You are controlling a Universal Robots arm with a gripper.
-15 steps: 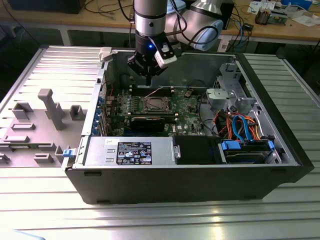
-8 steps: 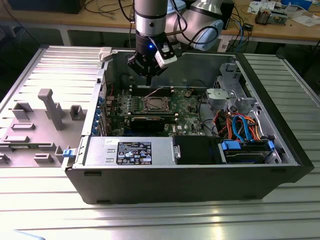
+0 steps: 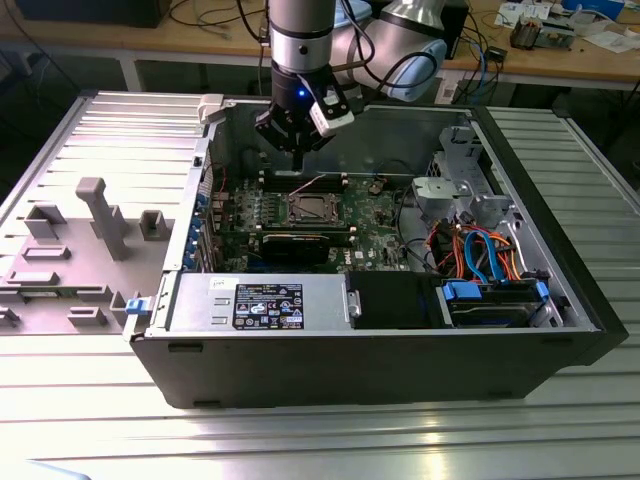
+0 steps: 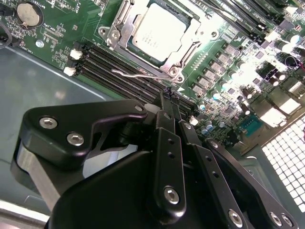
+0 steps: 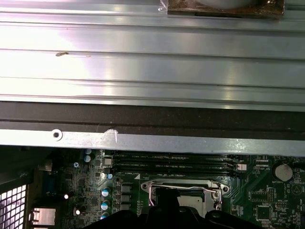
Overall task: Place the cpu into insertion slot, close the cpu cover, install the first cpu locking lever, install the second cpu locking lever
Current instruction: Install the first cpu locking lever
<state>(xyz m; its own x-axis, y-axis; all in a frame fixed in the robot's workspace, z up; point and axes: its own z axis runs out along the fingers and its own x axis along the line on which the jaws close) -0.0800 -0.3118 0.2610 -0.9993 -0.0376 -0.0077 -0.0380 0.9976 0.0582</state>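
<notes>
Lying in its insertion slot (image 4: 159, 36), the cpu (image 4: 157, 31) sits beyond the pincer (image 4: 170, 102)

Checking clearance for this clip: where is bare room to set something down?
Free: the ribbed metal table in front of the open black computer case, and its strip on the exterior view's right. Crowded: the green motherboard and grey moulded fixture tray.

Electronics lab: cluttered wooden workbenches (image 3: 560, 55), cables, ribbed aluminium table (image 3: 560, 400).
</notes>
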